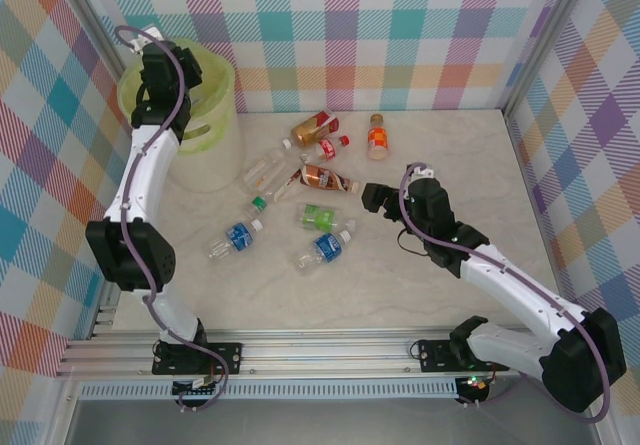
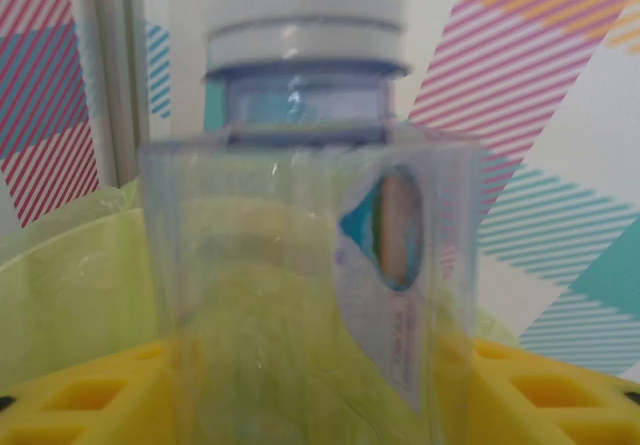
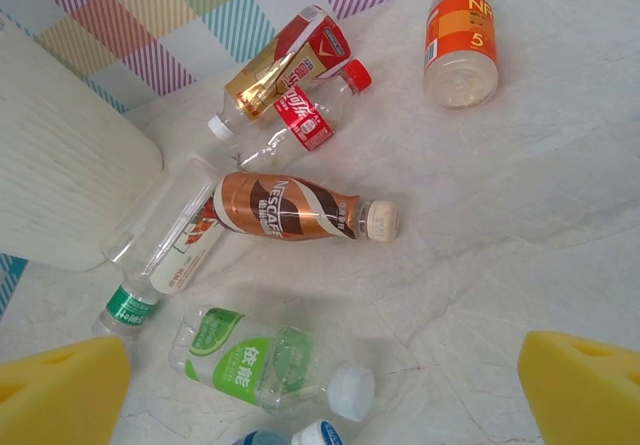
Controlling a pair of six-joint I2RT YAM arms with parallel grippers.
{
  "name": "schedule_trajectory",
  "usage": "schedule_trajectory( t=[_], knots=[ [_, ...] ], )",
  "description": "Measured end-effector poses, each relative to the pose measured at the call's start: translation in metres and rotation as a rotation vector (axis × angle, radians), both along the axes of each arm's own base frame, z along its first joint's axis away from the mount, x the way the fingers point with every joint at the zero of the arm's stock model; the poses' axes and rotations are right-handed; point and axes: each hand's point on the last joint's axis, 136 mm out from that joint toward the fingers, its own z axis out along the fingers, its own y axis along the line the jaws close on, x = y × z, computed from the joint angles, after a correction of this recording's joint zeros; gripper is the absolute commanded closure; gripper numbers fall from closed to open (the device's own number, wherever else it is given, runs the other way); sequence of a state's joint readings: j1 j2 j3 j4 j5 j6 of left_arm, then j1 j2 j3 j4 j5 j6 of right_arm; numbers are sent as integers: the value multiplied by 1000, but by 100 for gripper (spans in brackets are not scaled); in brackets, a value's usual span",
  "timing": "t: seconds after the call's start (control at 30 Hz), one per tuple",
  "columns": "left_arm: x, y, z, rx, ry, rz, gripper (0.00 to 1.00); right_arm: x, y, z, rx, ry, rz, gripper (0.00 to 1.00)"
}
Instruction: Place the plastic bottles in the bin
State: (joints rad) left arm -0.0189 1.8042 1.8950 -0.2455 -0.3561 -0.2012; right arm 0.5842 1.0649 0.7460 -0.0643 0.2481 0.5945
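My left gripper (image 1: 172, 70) is over the yellow-green bin (image 1: 212, 100) at the back left. In the left wrist view it (image 2: 310, 390) is letting go of a clear bottle (image 2: 300, 265) with a white cap and a blue label, and the bin wall (image 2: 60, 295) lies below. Several bottles lie on the table: orange-labelled (image 1: 377, 137), red-and-gold (image 1: 313, 127), brown (image 1: 325, 178), green-labelled (image 1: 320, 217) and two blue-labelled (image 1: 235, 238) (image 1: 323, 248). My right gripper (image 1: 372, 197) hangs open to the right of the green-labelled bottle (image 3: 250, 365), empty, with its yellow fingertips (image 3: 60, 395) wide apart.
The brown bottle (image 3: 290, 208), a small red-capped one (image 3: 305, 115) and a clear white-labelled one (image 3: 175, 235) lie close together past the right gripper. Plaid walls enclose the table on three sides. Bare tabletop (image 1: 470, 165) lies to the right.
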Motion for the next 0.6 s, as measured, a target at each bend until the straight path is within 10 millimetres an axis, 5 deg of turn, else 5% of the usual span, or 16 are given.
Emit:
schedule_trajectory(
  t=[0.3, 0.6],
  knots=[
    [7, -9, -30, -62, 139, -63, 7, -1, 0, -1, -1, 6, 4, 0],
    [-25, -24, 9, -90, 94, -152, 0, 2, 3, -17, -38, 39, 14, 0]
  ],
)
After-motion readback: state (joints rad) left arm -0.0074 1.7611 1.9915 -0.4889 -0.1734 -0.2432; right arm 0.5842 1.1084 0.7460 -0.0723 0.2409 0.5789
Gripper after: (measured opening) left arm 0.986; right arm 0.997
